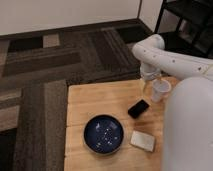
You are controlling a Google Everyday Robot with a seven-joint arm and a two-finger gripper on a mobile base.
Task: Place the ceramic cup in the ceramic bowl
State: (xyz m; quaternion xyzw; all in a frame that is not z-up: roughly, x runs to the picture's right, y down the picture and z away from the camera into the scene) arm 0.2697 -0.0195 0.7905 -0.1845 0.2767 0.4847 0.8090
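Observation:
The ceramic cup (161, 90) is a small white cup standing upright near the right side of the wooden table (90, 102). The ceramic bowl (103, 133) is dark navy with white speckles and sits near the table's front, left of and nearer than the cup. My gripper (148, 84) hangs down from the white arm (165, 57), just left of the cup and close to its rim. The bowl holds nothing.
A black phone-like slab (138, 108) lies between cup and bowl. A flat white block (143, 140) lies right of the bowl. My white body (187, 130) covers the table's right part. A dark shelf frame (187, 22) stands at back right, on patterned carpet (50, 60).

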